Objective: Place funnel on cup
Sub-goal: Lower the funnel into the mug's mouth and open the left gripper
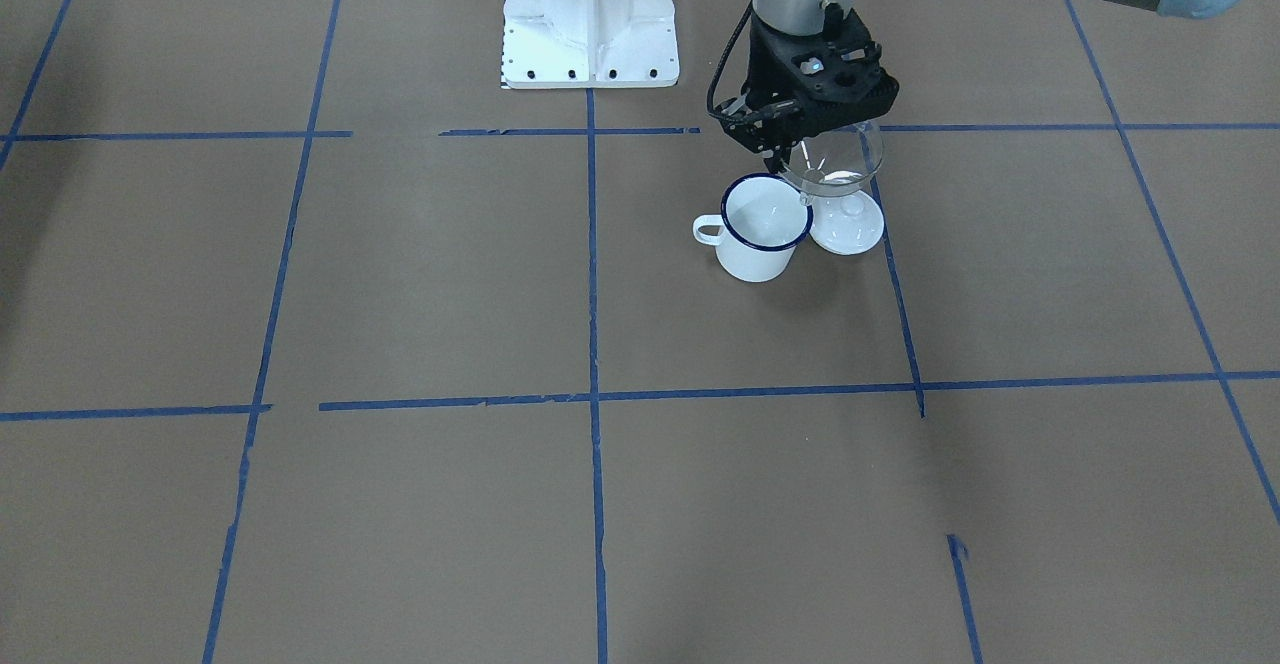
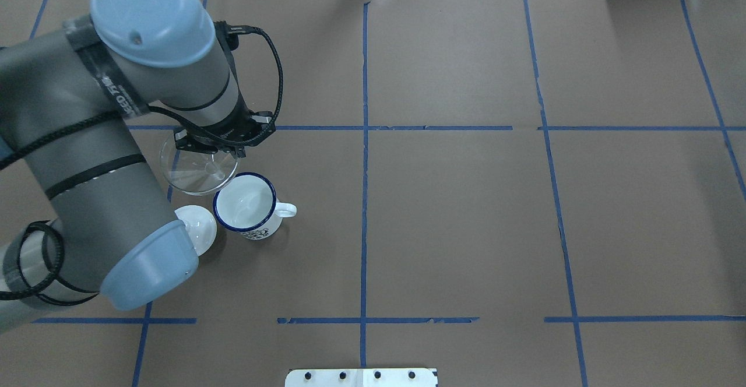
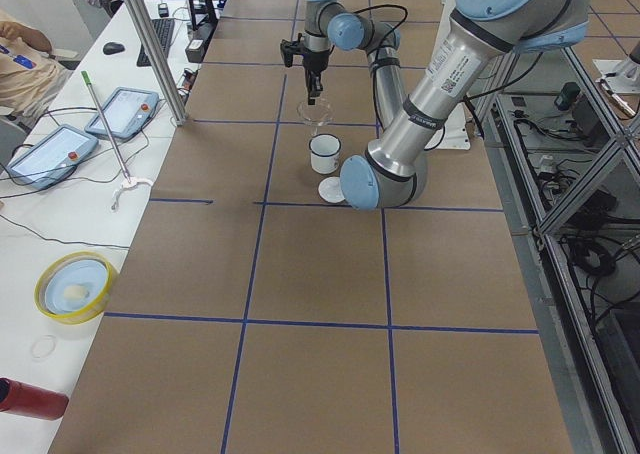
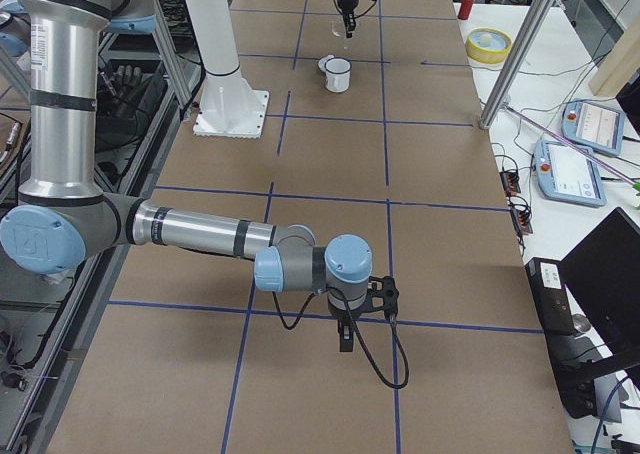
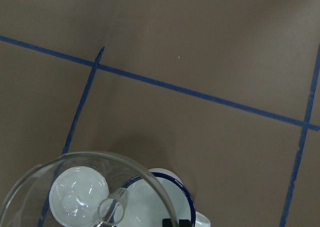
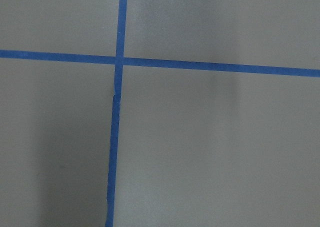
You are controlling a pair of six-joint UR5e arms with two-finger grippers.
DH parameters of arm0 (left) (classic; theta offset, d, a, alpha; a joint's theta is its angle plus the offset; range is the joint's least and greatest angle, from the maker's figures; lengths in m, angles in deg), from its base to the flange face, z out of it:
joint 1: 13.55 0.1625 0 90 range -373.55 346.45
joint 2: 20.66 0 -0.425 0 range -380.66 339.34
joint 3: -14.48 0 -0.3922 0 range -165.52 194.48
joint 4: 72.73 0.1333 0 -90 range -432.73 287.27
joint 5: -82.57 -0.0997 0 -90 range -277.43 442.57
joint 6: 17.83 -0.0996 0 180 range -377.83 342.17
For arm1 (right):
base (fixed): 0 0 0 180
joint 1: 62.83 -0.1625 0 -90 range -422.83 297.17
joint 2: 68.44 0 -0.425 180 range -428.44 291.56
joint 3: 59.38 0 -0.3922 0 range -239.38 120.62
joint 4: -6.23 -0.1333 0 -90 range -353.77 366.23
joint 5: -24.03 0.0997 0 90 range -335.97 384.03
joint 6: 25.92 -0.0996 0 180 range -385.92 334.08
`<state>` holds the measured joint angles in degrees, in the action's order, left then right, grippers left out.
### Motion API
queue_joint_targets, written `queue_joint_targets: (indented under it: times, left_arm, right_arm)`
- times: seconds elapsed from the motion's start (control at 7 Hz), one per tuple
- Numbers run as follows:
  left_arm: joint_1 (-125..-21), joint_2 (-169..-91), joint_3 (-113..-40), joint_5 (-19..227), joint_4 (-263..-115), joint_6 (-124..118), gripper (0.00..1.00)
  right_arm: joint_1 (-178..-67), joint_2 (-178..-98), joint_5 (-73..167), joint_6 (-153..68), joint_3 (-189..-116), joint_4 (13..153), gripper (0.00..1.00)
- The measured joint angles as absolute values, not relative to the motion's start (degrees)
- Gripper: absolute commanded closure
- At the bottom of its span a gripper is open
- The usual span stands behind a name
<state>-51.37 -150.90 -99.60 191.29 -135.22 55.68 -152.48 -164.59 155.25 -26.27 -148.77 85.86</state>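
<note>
The clear funnel (image 1: 838,156) hangs above the table with its spout down, held at its rim by my left gripper (image 1: 790,156), which is shut on it. In the overhead view the funnel (image 2: 197,171) sits just left of and beyond the cup (image 2: 245,202), not over it. The cup (image 1: 765,229) is a white mug with a dark blue rim, upright and empty. The left wrist view shows the funnel's rim (image 5: 75,159) with the cup (image 5: 172,197) below and to the right. My right gripper (image 4: 345,342) hangs over bare table far from both; I cannot tell its state.
A round white knobbed lid (image 1: 848,224) lies on the table touching or next to the cup, under the funnel. My left arm's elbow (image 2: 148,273) hangs over the lid's side. The white robot base (image 1: 590,19) stands behind. Blue tape lines cross the brown table.
</note>
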Motion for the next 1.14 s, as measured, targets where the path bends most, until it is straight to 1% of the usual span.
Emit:
queue_joint_targets:
  times: [0.29,0.57,1.0,1.14]
  left_arm:
    - [-50.0,-150.1,-95.4,191.4,-140.4,55.3,1.00]
    - [-47.4,-148.1,-93.9,191.3,-144.0,55.3,1.00]
    - [-45.4,-147.1,-90.3,191.3,-149.2,55.4,1.00]
    - [-45.1,-146.9,-90.0,191.3,-149.7,55.3,0.73]
  right_arm:
    - [-152.5,-164.6,155.2,-26.3,-148.8,85.9,0.00]
    - [-152.5,-164.6,155.3,-26.3,-148.8,85.9,0.00]
    - [-152.5,-164.6,155.3,-26.3,-148.8,85.9,0.00]
    - [-152.5,-164.6,155.2,-26.3,-148.8,85.9,0.00]
